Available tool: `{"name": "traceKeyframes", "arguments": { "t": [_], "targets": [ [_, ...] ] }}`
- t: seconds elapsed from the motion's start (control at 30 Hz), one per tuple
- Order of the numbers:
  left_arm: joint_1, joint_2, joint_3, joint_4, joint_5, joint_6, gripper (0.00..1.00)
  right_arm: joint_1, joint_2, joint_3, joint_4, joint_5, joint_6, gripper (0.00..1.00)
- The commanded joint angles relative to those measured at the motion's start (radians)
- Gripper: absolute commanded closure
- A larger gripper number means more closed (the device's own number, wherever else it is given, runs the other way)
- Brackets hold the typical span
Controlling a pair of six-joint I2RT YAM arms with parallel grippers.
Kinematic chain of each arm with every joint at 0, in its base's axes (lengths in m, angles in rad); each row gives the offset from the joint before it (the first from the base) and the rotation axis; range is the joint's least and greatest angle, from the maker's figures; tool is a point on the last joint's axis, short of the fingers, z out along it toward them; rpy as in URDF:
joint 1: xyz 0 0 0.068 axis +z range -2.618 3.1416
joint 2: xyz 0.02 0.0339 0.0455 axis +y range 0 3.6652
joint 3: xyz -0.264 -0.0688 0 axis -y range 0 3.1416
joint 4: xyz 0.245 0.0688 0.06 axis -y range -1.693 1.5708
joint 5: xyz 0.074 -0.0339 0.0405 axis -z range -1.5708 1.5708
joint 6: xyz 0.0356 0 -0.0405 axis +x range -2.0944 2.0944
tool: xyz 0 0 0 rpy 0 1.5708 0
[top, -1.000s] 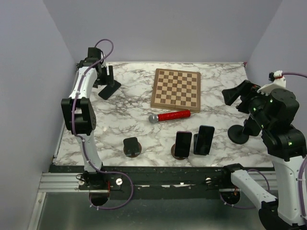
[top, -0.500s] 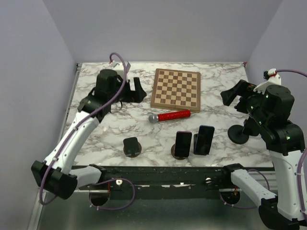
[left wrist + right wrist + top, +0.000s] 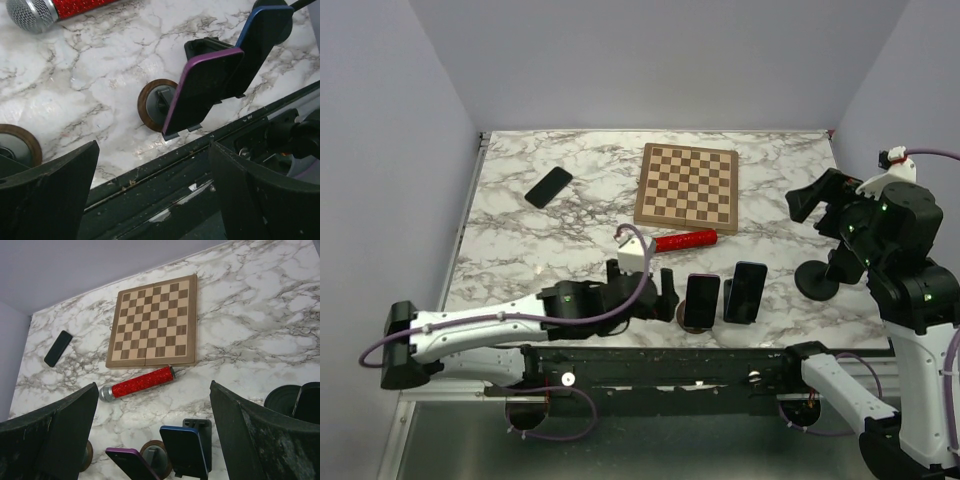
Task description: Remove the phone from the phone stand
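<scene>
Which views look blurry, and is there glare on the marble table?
Left wrist: the left gripper's black fingers are soft, the purple-edged phone is sharp. Right wrist: the right gripper's fingers blur likewise, the wooden chessboard is crisp. Top external: even light on the white marble table, no harsh glare.

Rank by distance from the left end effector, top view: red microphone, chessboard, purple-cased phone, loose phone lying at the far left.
1. Purple-cased phone, just right of the left end effector.
2. Red microphone, just beyond it.
3. Chessboard, far centre.
4. Loose phone, far left.
</scene>
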Motion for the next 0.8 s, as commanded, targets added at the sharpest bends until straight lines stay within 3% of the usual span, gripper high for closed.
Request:
{"name": "traceKeyframes", "arguments": {
  "t": [0.0,0.13,0.23,0.33,0.47,0.63,0.77],
  "targets": [
    [-0.202,0.262,0.221,-0.255,-0.354,-0.334,0.02,-0.003,-0.022,0.017,-0.013,-0.011,0.009,0.0],
    [-0.312,0.583,0.586,-0.58,-0.473,-0.475,0.01,-0.004,-0.032,0.027,-0.018,0.003,0.008,0.0],
    [-0.327,0.769,0.792,-0.78,-0.484,-0.582,0.02,-0.003,-0.041,0.037,-0.023,0.008,0.012,0.0],
    [-0.327,0.786,0.803,-0.683,-0.443,-0.516,0.01,-0.003,-0.047,0.048,-0.028,0.004,0.017,0.0],
    [-0.318,0.717,0.674,-0.453,-0.384,-0.387,0.01,-0.003,-0.05,0.056,-0.035,0.002,0.017,0.0],
    [-0.238,0.705,0.603,-0.357,-0.237,-0.297,0.01,-0.003,-0.059,0.052,-0.031,0.007,0.016,0.0],
    [-0.227,0.693,0.567,-0.268,-0.222,-0.209,0.01,-0.004,-0.062,0.035,-0.012,0.001,0.021,0.0]
  ]
}}
